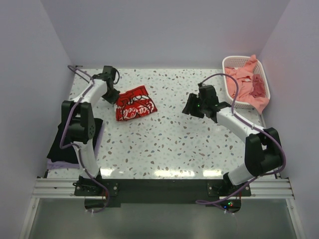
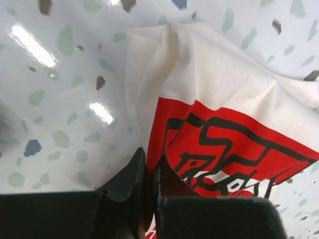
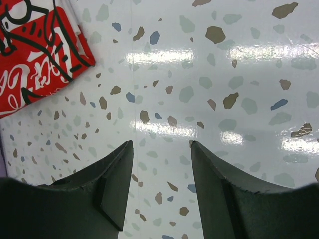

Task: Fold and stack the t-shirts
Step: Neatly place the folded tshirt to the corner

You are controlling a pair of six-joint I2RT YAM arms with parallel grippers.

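Observation:
The cream-white t-shirt (image 1: 134, 104) lies folded at the table's back left, its red-and-black print up. My left gripper (image 1: 113, 97) is at its left edge, shut on the cloth; in the left wrist view the fingers (image 2: 130, 174) pinch the shirt (image 2: 209, 89) at its printed edge. My right gripper (image 1: 191, 107) is open and empty over bare table right of the shirt; the right wrist view shows its gripper (image 3: 162, 147) and the shirt's corner (image 3: 35, 55). Salmon-pink shirts (image 1: 246, 82) fill the basket. A black shirt (image 1: 75, 139) lies over a lavender one (image 1: 62, 163) at the left edge.
The white lattice basket (image 1: 234, 62) stands at the back right corner. The terrazzo table (image 1: 169, 144) is walled in on three sides. The arm bases sit on a rail at the near edge.

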